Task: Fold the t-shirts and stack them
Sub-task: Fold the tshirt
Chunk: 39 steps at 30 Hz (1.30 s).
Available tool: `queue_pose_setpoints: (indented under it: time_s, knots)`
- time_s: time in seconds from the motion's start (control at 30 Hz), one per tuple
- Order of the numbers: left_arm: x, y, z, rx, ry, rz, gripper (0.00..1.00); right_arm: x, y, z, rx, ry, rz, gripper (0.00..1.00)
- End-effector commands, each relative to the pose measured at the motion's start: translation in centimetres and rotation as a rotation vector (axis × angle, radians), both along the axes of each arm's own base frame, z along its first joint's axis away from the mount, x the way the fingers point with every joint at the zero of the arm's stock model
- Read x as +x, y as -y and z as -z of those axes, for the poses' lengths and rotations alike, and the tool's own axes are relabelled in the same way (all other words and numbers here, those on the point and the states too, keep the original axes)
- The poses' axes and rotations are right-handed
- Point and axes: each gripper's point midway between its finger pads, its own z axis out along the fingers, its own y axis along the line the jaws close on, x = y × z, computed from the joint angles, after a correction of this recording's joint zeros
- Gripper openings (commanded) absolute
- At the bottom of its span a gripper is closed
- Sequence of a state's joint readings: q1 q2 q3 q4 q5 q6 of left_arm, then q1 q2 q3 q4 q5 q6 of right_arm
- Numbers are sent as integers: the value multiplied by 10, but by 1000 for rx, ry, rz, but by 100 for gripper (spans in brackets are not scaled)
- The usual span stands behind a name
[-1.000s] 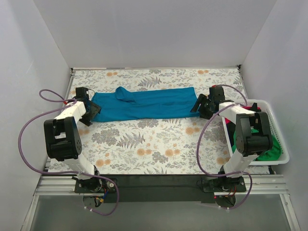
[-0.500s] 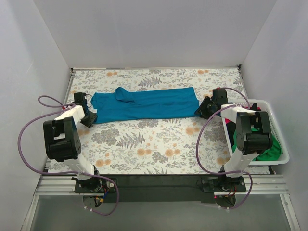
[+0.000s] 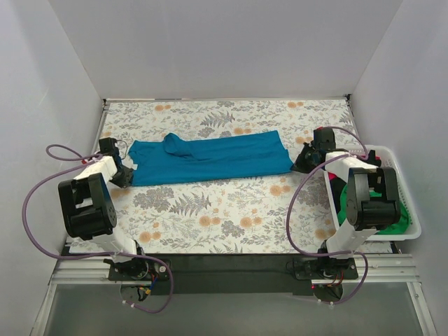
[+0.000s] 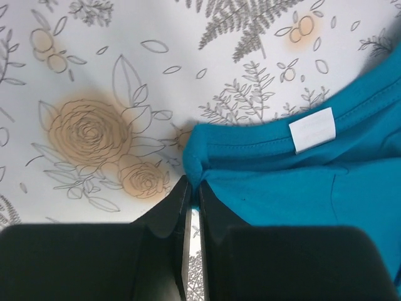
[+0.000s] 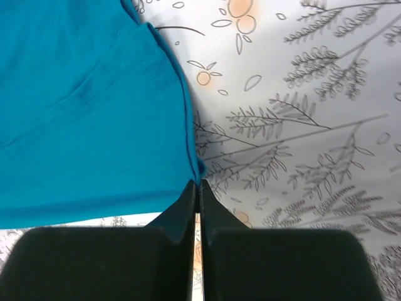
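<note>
A teal-blue t-shirt (image 3: 210,158) lies folded lengthwise into a long band across the middle of the floral table. At its left end my left gripper (image 3: 127,170) is shut on the near corner by the collar, where a white label (image 4: 312,129) shows. The pinched teal cloth (image 4: 195,175) sits between the black fingertips (image 4: 174,200). My right gripper (image 3: 299,160) is shut on the shirt's near right hem corner (image 5: 198,170). More t-shirts, a green one (image 3: 395,215) and a red-magenta one (image 3: 330,178), lie in the basket.
A white slatted basket (image 3: 402,183) stands at the table's right edge, beside the right arm. White walls enclose the table on three sides. Purple cables loop from both arms.
Both grippers have closed on the teal shirt's end corners and moved outward and toward the near edge. The shirt has shifted nearer and is stretched longer.
</note>
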<state>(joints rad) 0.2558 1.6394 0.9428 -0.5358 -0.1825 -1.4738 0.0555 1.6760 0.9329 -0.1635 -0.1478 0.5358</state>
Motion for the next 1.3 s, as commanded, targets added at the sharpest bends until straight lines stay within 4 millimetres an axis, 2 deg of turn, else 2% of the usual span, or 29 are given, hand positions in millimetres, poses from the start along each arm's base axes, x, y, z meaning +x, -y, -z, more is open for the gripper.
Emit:
queue_pose_setpoints:
  time_s: [0.0,0.23,0.3,0.37,0.4,0.47,0.5,0.53,0.6,0.63,0.7,0.77,0.87,0.9,0.93,1.03,1.07,1.1,1.13,1.2,1.23,1.27]
  knots:
    - [-18,-13,-14,48,2,-49,1,-17,33,-1,-116,-32,40,1]
    - [-56,7,-1,-26,-63,-57,6,-46,32,11,-129,-120,-11,1]
    - [-63,8,-5,-24,-60,-59,13,-50,32,9,-133,-126,-25,4]
    - [-65,7,-13,-8,-45,-57,22,-52,32,4,-140,-126,-55,10]
    - [-67,7,-16,-4,-49,-53,32,-51,32,-1,-144,-113,-67,17]
    - [-61,1,-30,28,-21,-52,44,-47,32,-12,-161,-90,-94,25]
    - [-61,-1,-35,38,-23,-47,56,-44,30,-19,-167,-70,-106,34]
    - [-53,-5,-46,56,3,-45,64,-35,27,-31,-173,-38,-121,38]
    - [-48,-8,-58,70,17,-36,72,-30,24,-44,-202,-18,-153,49]
    - [-38,-11,-72,80,48,-34,78,-22,19,-58,-215,16,-173,52]
    - [-31,-8,-85,81,67,-21,82,-14,14,-73,-245,58,-204,60]
    - [-17,-6,-107,93,118,1,82,-2,-3,-97,-260,140,-270,63]
    - [3,14,-122,62,156,65,82,6,-34,-114,-258,215,-376,64]
    - [11,33,-122,6,180,114,82,9,-43,-115,-256,243,-410,67]
    - [17,42,-123,-25,199,127,82,7,-59,-117,-234,263,-456,68]
    - [36,84,-119,-124,239,212,84,2,-80,-112,-186,282,-523,72]
    - [42,104,-112,-154,228,245,89,-1,-87,-110,-159,281,-547,74]
    - [52,113,-115,-163,254,258,91,-4,-90,-107,-148,276,-558,77]
    - [55,133,-113,-221,254,301,92,-6,-94,-105,-140,277,-575,77]
    - [64,159,-99,-254,229,341,94,-10,-98,-106,-121,283,-597,79]
    - [73,162,-101,-246,237,345,94,-13,-98,-102,-118,279,-605,80]
    - [78,165,-88,-242,206,346,94,-14,-98,-103,-118,282,-606,80]
